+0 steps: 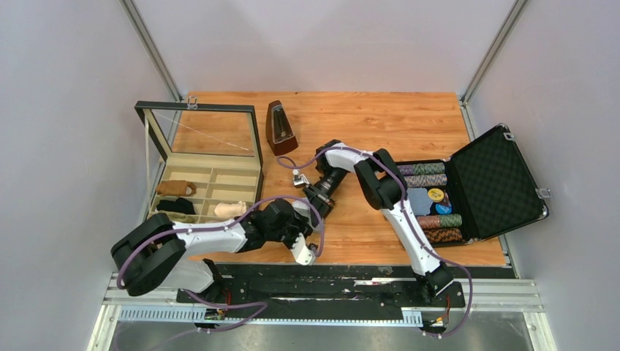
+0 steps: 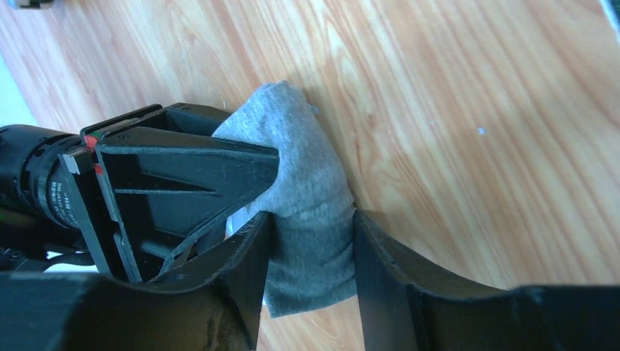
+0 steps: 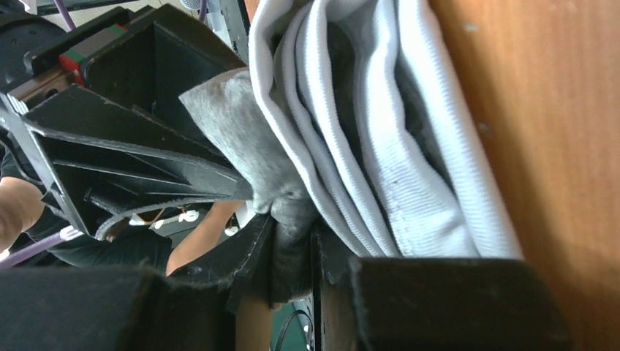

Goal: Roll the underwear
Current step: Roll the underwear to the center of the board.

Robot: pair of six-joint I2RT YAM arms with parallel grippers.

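The underwear is a bunched grey roll standing on the wooden table. In the right wrist view its grey fabric and folded white trim show. My left gripper is closing on the roll, one finger on each side of it. My right gripper is shut on a grey fold at the roll's other end. The right gripper's black finger lies against the cloth in the left wrist view. In the top view both grippers, left and right, meet at the table's middle and hide the underwear.
An open compartment box with a raised glass lid stands at the left and holds brown, black and pale cloth rolls. A wooden metronome stands behind the grippers. An open black case with poker chips lies at the right.
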